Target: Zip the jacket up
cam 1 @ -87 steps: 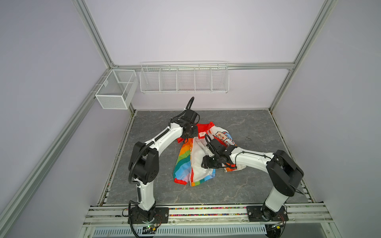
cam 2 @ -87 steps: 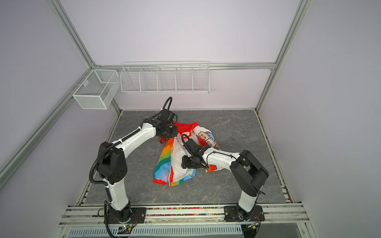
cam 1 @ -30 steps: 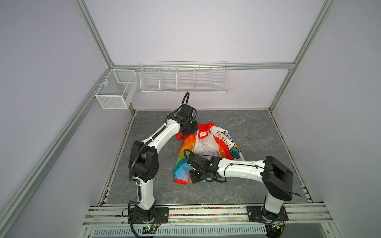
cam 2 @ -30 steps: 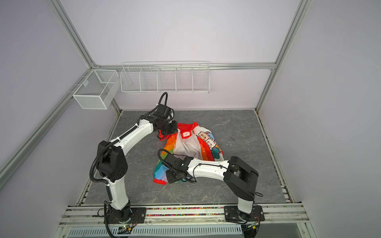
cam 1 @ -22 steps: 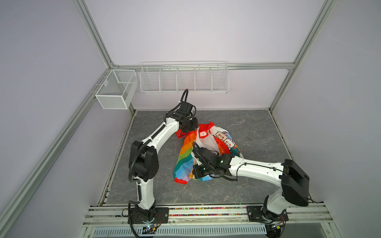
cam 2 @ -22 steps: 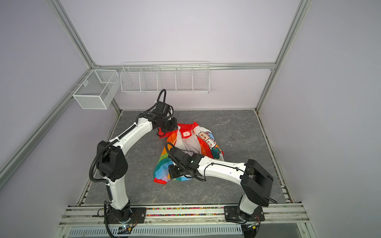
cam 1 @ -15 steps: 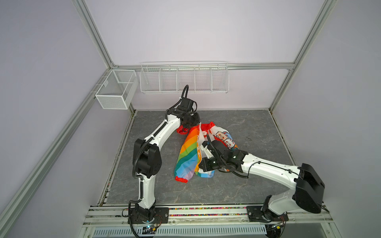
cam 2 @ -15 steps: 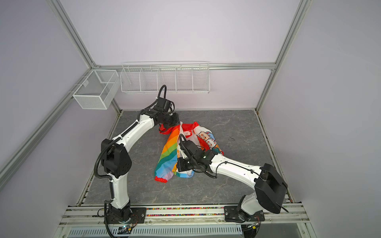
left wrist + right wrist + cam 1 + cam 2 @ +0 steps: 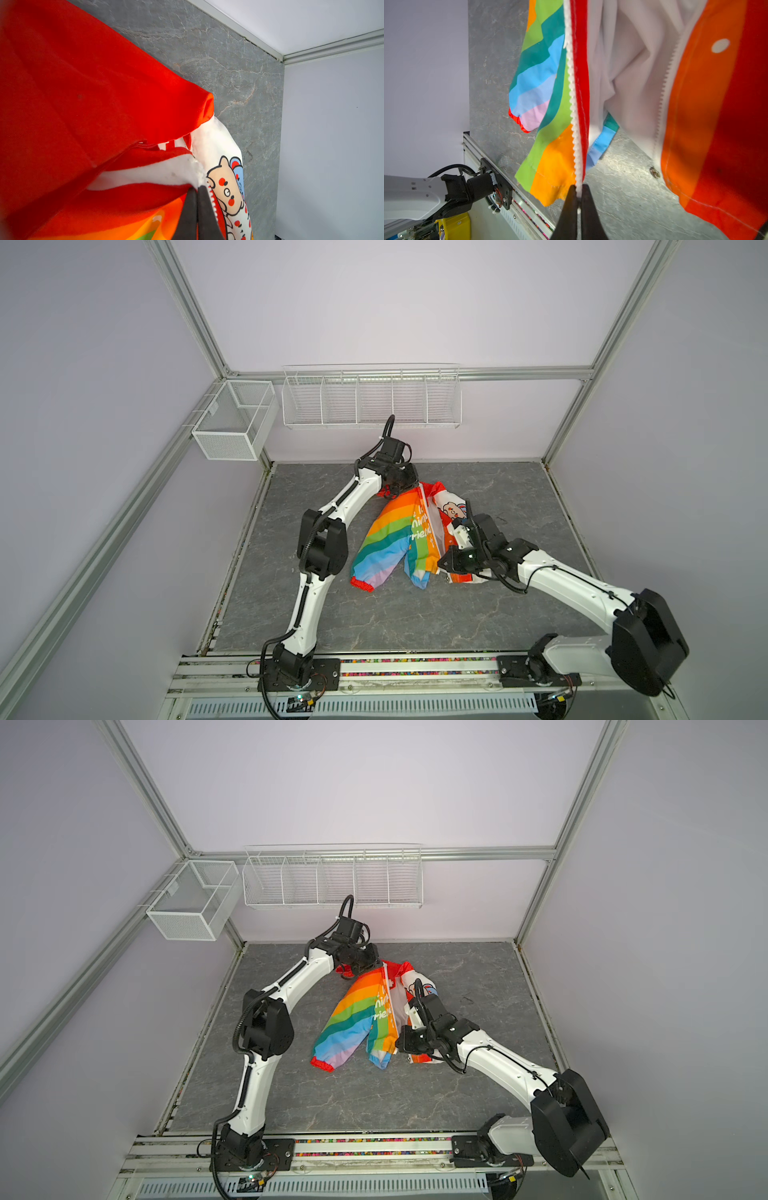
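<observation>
Left gripper [image 9: 197, 188]: one, jaws pressed together on the jacket [image 9: 399, 531], pinching the top end of a white zipper row [image 9: 213, 204] just below the red hood [image 9: 83, 93].
Right gripper [image 9: 578, 187]: one, jaws closed thin on the bottom end of a zipper row [image 9: 573, 93], at the orange hem.
Span: in both top views the front edge runs taut from the left gripper [image 9: 409, 485] at the far end to the right gripper [image 9: 442, 564] nearer the rail.
Zipper rows: two in the right wrist view, apart, with white lining [image 9: 629, 83] between them; the unheld row [image 9: 664, 83] borders the orange-red panel.
Jacket: one, open, mid-table, rainbow side left of the held edge, white lining and cartoon-animal side [image 9: 226, 182] right of it.
Sleeve: one in view, hanging left, ending in one red cuff [image 9: 361, 584] on the table [image 9: 415, 614].
Wall storage: two pieces, one mesh basket [image 9: 232, 423] and one wire rack [image 9: 370, 400] of five compartments.
</observation>
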